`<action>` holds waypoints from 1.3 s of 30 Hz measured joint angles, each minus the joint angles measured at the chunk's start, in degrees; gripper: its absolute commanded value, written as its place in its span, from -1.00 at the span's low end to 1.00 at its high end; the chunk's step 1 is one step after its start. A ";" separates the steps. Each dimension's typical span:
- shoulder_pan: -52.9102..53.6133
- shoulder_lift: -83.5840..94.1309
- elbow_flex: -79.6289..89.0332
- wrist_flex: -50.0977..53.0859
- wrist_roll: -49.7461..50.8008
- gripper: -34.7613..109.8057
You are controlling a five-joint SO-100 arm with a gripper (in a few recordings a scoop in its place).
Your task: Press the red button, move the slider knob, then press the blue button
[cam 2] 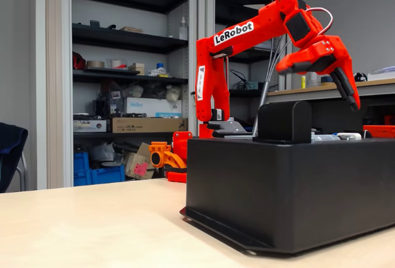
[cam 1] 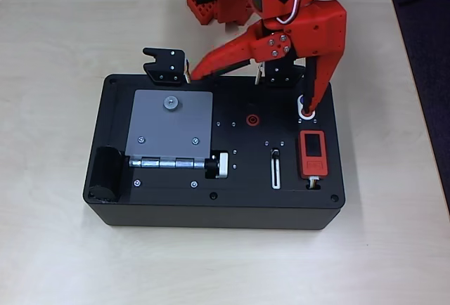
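Orange-red arm reaching from the far edge of the pale worktop (cam 1: pixel 56 249) over a black box (cam 1: pixel 211 213) in the overhead view. Fingers spread wide apart, clasping nothing: one long finger (cam 1: pixel 225 57) stretching left toward a small black bracket (cam 1: pixel 166 66) at the box's far edge, its tip close by the bracket; the other finger (cam 1: pixel 320 83) pointing down to the right, dark tip over the white oval surround (cam 1: pixel 307 108). Gripper (cam 1: pixel 249 93) midpoint thus over the box top. Red button (cam 1: pixel 308 113) peeking out just under that tip; contact or a small gap not to be told from above. Blue button partly hidden beneath the finger.

Slider knob (cam 1: pixel 275 154) near the far end of its white-outlined slot, nearer the front and left of the red button, well apart from both fingers. Orange-red block with dark screen (cam 1: pixel 312 154) just beside the slot on the right. Red ring socket (cam 1: pixel 252 119) left of the oval. Grey hinged plate (cam 1: pixel 171 126) on the left part of the box, ribbed round knob (cam 1: pixel 219 165) near the middle of its far edge.

In the fixed view, gripper (cam 2: pixel 338 79) raised above the box (cam 2: pixel 290 194), one dark-tipped finger (cam 2: pixel 349 92) slanting down toward the top, its end in view short of the picture's right edge.
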 measured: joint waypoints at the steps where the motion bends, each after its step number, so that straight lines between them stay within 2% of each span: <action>1: 0.70 0.00 -0.35 0.00 -0.70 0.17; 9: 3.87 0.00 -0.70 -0.97 -3.87 -0.51; 15: 4.92 -0.26 -1.41 -2.55 -5.19 -0.52; 25: 3.96 -2.11 -1.76 3.96 8.17 -0.52; 39: 4.22 -8.96 -4.04 2.11 8.70 -0.52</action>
